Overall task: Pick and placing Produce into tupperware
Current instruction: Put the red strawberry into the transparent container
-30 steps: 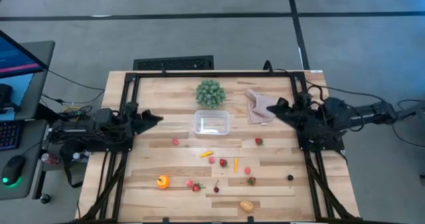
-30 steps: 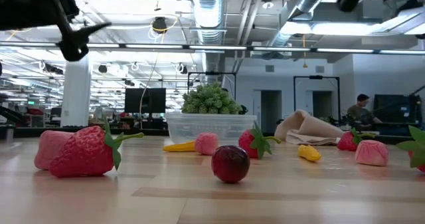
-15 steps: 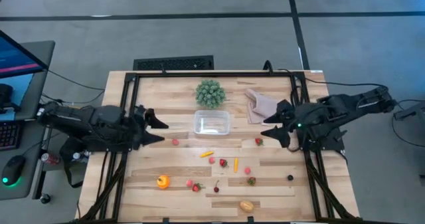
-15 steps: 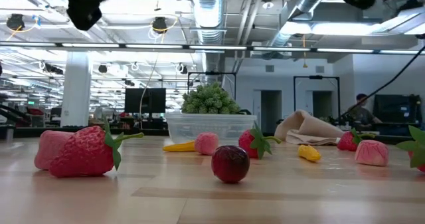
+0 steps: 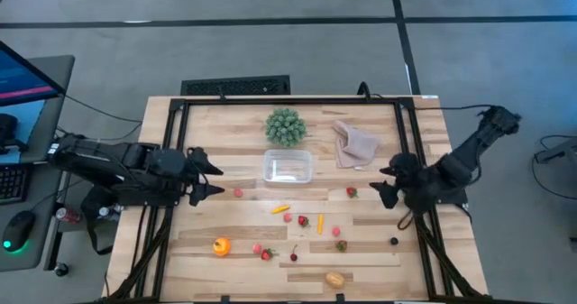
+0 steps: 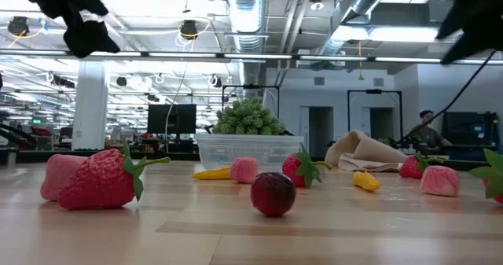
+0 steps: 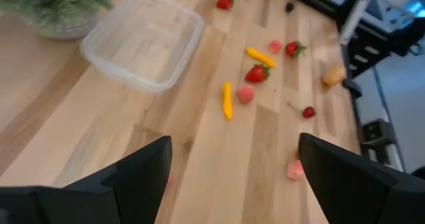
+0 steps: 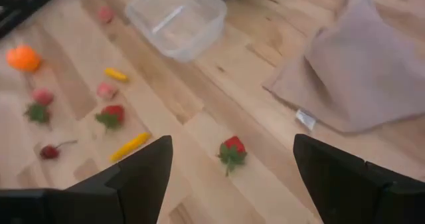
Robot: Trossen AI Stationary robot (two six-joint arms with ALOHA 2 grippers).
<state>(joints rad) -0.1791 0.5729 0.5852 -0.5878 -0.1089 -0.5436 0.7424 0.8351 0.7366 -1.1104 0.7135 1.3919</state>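
Observation:
The clear tupperware (image 5: 288, 167) sits on its base mid-table, with nothing showing inside it; it also appears in both wrist views (image 7: 143, 38) (image 8: 176, 18). The produce lies loose on the wood: a strawberry (image 5: 352, 192) (image 8: 232, 149), a pink piece (image 5: 238, 193), a yellow piece (image 5: 281, 209), an orange (image 5: 221, 246) and several more toward the near edge. My left gripper (image 5: 215, 179) hovers open, left of the tupperware. My right gripper (image 5: 380, 179) hovers open just right of the strawberry. In the low view only bits of the arms show, high above the table.
A green spiky plant (image 5: 285, 126) stands just beyond the tupperware. A beige cloth (image 5: 353, 144) (image 8: 352, 71) lies to the far right of it. Black frame rails (image 5: 171, 142) run along both table sides. A person sits far off in the room (image 6: 425, 130).
Both grippers have kept their fingers open. My right gripper has swung from beside the cloth toward the near edge and now stands by the strawberry, its arm folding upward. My left gripper has shifted a little toward the near edge. Nothing on the table has moved.

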